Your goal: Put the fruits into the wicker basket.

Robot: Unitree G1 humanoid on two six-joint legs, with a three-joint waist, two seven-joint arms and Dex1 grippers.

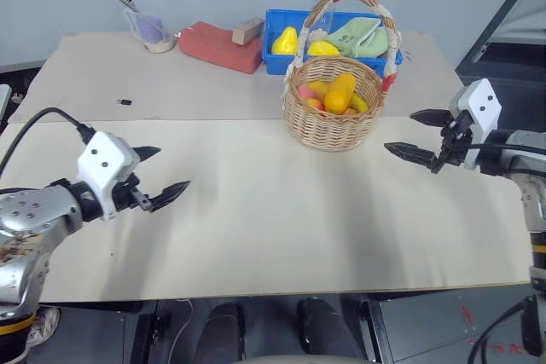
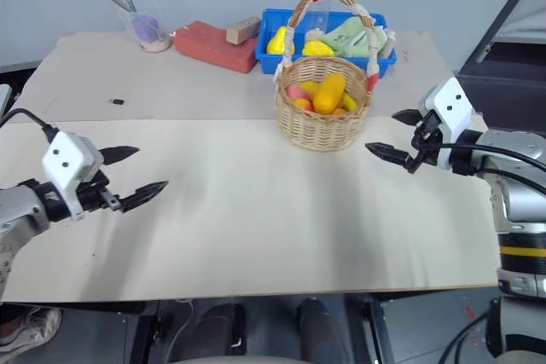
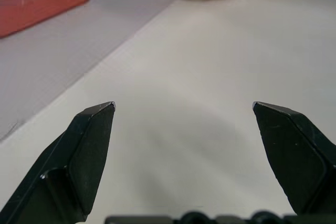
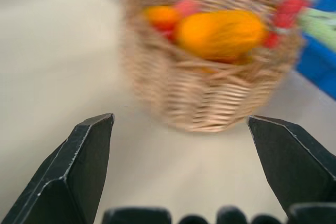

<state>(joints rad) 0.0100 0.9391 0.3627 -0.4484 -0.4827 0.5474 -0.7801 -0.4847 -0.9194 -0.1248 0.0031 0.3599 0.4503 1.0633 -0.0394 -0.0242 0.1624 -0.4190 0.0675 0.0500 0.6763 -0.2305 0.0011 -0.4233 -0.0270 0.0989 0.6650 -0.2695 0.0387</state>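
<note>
Along the tabletop's [image 1: 256, 210] far edge stand a clear cup [image 1: 152, 30], a red block [image 1: 220, 46] bearing a small wooden piece [image 1: 247, 31], and a blue tray [image 1: 277, 55] of yellow fruits and green cloth. Just before the tray, the wicker basket [image 1: 333, 121] holds the orange mango [image 1: 339, 92], long axis tilted upright, and the red-yellow pear [image 1: 306, 94]. The left gripper [image 1: 156, 174] and right gripper [image 1: 421, 135] hover with jaws wide apart, empty.

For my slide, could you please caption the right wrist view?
Open right pincer facing the wicker basket holding the fruits.
</note>
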